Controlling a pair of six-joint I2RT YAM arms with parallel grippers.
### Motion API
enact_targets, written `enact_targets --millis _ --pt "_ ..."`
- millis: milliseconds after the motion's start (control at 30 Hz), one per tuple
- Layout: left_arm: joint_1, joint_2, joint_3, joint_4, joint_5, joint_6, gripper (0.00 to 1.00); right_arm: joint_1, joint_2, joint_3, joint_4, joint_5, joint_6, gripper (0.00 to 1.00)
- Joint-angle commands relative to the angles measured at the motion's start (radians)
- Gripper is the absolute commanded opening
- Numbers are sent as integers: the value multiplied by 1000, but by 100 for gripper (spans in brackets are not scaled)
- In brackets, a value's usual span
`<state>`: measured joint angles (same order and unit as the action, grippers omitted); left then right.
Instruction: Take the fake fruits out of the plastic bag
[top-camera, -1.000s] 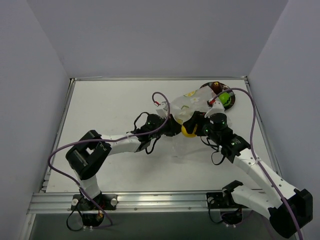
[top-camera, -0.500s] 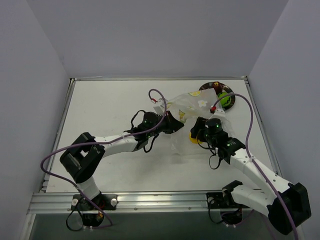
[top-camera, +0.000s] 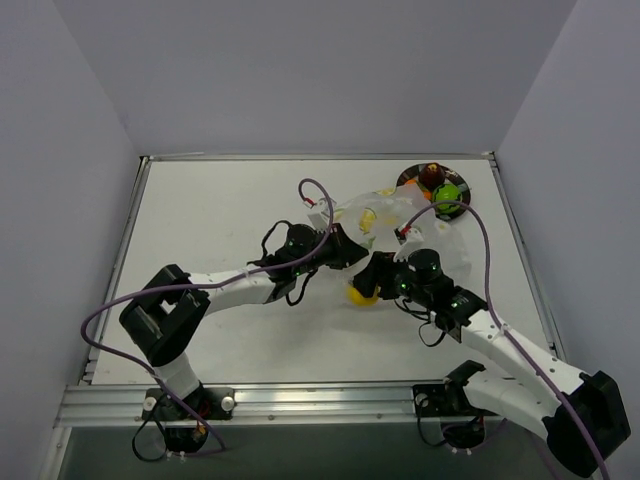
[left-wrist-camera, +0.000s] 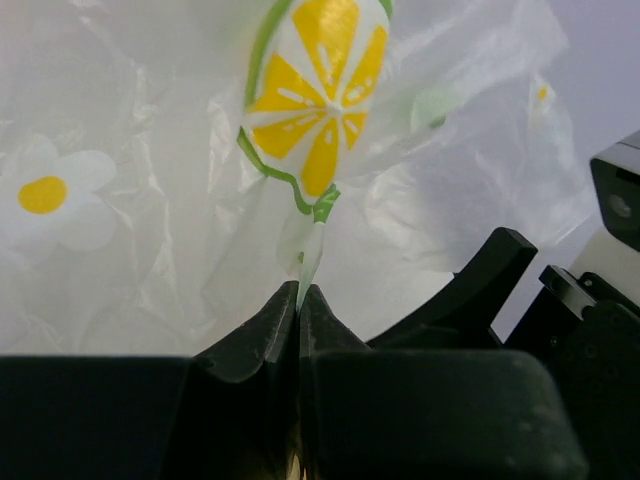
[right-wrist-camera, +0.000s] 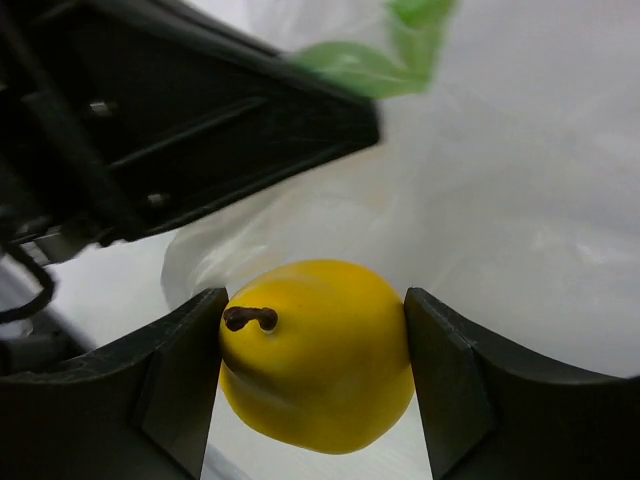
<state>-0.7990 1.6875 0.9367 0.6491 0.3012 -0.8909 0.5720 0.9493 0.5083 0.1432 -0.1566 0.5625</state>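
1. Table (top-camera: 210, 220): white top w/ walls on 3 sides. All the action sits center-right, and the open room is toward the left.
2. Plastic bag (top-camera: 385, 212) (left-wrist-camera: 150, 150) (right-wrist-camera: 520, 200): crumpled film w/ lemon-slice + daisy prints, touching the plate.
3. Plate (top-camera: 405, 180): dark rim, by the far-right corner. Holds a green fruit (top-camera: 447, 194) + dark red fruit (top-camera: 431, 175).
4. L gripper (top-camera: 350, 248) (left-wrist-camera: 299, 300): jaws pinched tight on a fold of bag film.
5. R gripper (top-camera: 368, 282) (right-wrist-camera: 312, 340): part open, fingers clamping the yellow fruit.
6. Yellow fruit (top-camera: 360, 293) (right-wrist-camera: 315, 350): brown stem, at the bag's near edge. Can't tell if it's fully out.
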Motion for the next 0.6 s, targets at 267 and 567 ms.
enact_targets --millis 267,567 --pt "-3 -29 59 35 29 -2 2 17 -96 113 46 -359 -49 42" --pt "-3 -49 -7 38 24 7 2 15 -164 378 -19 65 -108 42"
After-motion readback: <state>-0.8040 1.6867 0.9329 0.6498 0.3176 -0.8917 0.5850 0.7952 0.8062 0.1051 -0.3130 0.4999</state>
